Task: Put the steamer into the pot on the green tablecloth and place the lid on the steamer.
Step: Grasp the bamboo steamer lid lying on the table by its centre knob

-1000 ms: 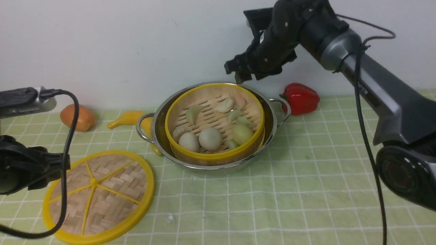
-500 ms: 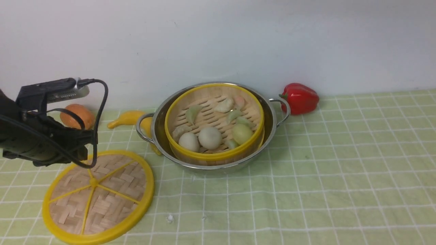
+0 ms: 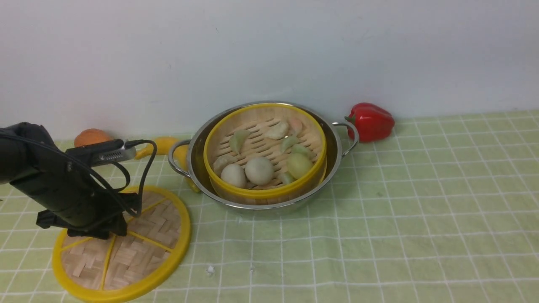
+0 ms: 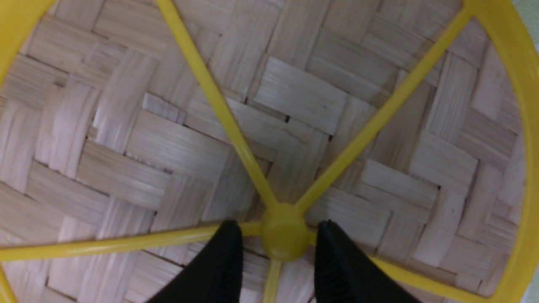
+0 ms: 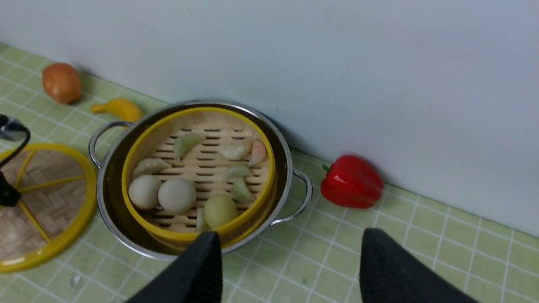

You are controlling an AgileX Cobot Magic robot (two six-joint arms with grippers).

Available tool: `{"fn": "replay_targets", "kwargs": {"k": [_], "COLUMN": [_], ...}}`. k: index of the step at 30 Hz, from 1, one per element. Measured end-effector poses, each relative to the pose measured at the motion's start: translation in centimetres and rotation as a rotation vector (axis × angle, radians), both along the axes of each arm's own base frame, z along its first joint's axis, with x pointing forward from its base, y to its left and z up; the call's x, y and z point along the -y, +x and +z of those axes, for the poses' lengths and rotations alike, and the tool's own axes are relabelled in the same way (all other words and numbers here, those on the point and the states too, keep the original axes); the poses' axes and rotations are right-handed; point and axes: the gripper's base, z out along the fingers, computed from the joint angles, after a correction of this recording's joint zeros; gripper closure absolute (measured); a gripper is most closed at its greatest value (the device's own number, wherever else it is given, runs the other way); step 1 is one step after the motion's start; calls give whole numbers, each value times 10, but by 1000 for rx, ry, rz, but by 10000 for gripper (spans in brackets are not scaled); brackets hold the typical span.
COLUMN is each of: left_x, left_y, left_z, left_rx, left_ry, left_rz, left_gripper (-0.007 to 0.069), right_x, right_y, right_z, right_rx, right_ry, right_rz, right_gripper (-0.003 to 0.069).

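The steamer (image 3: 265,151), a bamboo basket with a yellow rim holding toy buns and dumplings, sits inside the shiny pot (image 3: 196,166) on the green tablecloth (image 3: 379,231). The lid (image 3: 147,235), a woven disc with yellow spokes, lies flat on the cloth to the left of the pot. My left gripper (image 3: 105,229) is low over the lid's middle. In the left wrist view the left gripper (image 4: 278,229) is open, with one finger on each side of the yellow hub (image 4: 284,235). My right gripper (image 5: 290,237) is open and empty, high above the cloth near the pot (image 5: 294,185).
A red pepper (image 3: 370,121) lies right of the pot near the wall. A yellow banana toy (image 3: 162,145) and an orange round fruit (image 3: 90,136) lie behind the lid on the left. The white wall stands close behind the pot.
My right arm has pulled back out of the front view. My left arm has moved in and come down over the lid's hub.
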Motion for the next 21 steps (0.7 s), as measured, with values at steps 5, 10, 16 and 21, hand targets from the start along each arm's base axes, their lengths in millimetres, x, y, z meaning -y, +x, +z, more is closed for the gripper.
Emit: {"fn": "replay_targets", "kwargs": {"k": [5,10,16,21], "left_x": [1,1,1,-8], "left_y": [2,3,5,5], "left_z": [-1,-1,3,31], "left_rx": [0,4,-16,-126], "left_ry": [-11,-22,-17,60], "left_rz": [11,20,0,-25], "left_gripper": [448,505,505,505], "right_x": [4,4,5,8], "right_y": [-9,-8,-8,-8], "right_z": [-11,-16,-16,-15], "right_rx": [-29,-46,-44,-34], "right_ry": [-15,-22,-26,-44], "right_rz": [-2,-2,-19,-37], "right_gripper": [221,221,221,221]}}
